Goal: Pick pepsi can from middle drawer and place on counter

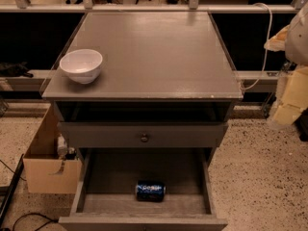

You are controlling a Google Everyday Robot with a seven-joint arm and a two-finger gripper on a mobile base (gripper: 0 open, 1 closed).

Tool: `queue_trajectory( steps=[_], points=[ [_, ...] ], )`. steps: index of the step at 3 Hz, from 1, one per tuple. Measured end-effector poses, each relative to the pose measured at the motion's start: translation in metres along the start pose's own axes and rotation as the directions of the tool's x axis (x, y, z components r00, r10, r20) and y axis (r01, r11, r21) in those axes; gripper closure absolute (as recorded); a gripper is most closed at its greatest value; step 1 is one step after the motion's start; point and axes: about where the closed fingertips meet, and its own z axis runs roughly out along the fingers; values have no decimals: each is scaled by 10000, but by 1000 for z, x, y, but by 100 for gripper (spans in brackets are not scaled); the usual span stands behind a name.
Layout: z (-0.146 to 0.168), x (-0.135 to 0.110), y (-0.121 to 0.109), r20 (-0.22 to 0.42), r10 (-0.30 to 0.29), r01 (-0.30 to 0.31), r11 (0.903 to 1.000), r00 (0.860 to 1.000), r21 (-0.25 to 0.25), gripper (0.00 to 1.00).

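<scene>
A: In the one camera view, where to look for the gripper [288, 105]?
B: At the far right edge, pale, partly cut off by the frame, about level with the front of the counter [154, 52] and well apart from it. Impossible to tell how far open, or whether holding or touching anything.
A: And the pepsi can [150, 190]?
B: Lying on its side on the bare floor of the middle drawer [108, 172], near the front wall, roughly midway between the side walls, with the white lettering upward. Well apart from the gripper.
A: Pulled out?
B: Yes, wide open toward the camera, below a drawer front [192, 134] with a small round knob [144, 138].
A: On the counter?
B: A white bowl [81, 65], upright, near the front left corner.
A: To the sides?
B: A cardboard box [45, 170] just left of the middle drawer, on a speckled floor [260, 177]; a white cable [264, 42] hanging past the back right corner of the counter
</scene>
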Motion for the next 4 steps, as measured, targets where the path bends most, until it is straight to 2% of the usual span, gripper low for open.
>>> queue_trajectory(
  steps=[1, 2, 3, 4],
  points=[
    [0, 0, 0, 2, 1, -1, 10000, 10000, 1, 0],
    [2, 2, 6, 473, 400, -407, 9991, 9981, 150, 0],
    [16, -3, 35, 1583, 1291, -1325, 9911, 9789, 111, 0],
    [64, -21, 67, 2716, 1877, -1836, 9822, 9439, -406, 0]
  ],
)
